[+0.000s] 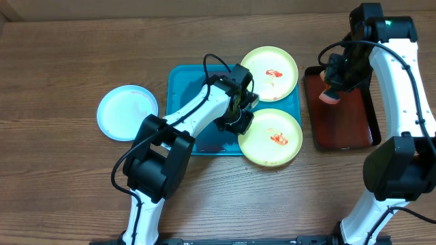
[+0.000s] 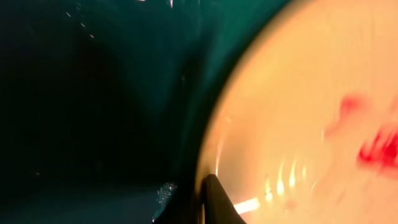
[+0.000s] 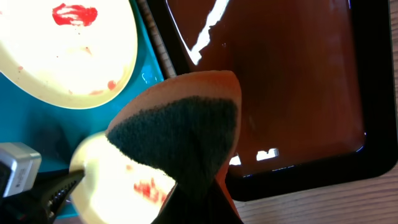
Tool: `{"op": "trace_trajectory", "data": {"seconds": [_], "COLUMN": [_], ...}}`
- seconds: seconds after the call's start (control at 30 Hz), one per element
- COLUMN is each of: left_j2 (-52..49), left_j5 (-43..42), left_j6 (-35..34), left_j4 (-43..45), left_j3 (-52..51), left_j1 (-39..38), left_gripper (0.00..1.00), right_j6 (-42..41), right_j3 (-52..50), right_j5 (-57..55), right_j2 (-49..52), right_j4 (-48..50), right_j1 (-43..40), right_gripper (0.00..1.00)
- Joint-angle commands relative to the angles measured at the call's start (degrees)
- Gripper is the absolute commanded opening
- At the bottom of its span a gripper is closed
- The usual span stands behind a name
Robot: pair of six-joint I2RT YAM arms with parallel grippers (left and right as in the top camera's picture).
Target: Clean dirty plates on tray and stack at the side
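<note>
Locate near smeared plate [image 1: 271, 137] at right front corner of tray [image 1: 180, 85], partly overhanging the rim. Note left gripper [image 1: 238, 122] closed at plate's left edge; hold on edge not confirmable. Note right gripper [image 1: 332, 90] clamped on sponge [image 1: 329, 97] above dark-red tray [image 1: 344, 126], rightward and rearward of plate. Expect sponge travel leftward and frontward.
</note>
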State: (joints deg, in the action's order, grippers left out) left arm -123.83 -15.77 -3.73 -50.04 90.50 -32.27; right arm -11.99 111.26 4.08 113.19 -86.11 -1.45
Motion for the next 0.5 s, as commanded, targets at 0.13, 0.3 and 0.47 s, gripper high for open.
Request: {"op": "trace_trajectory", "data": {"seconds": [0.13,0.3,0.47], "left_j2": [-0.6,1.4,2.3], "left_j5": [4.4,4.4,4.4], "left_j6": [-0.2,-0.8,-4.1], "left_j4": [-3.8,-6.4,-6.1], "left_j3": [0.4,0.4,0.4], "left_j1": [2.7,9.1,16.7], "left_gripper": [0.04,0.04,0.04], "right_j6": [0.1,0.1,0.0], "right_j3": [0.1,0.1,0.1], "right_j5": [0.0,0.9,2.6], "right_j2": [-1.3,-1.3,-1.3], "right_j4": [0.3,0.4,1.6], "right_j1": [0.2,1.1,3.7], "right_gripper": [0.04,0.04,0.04]}}
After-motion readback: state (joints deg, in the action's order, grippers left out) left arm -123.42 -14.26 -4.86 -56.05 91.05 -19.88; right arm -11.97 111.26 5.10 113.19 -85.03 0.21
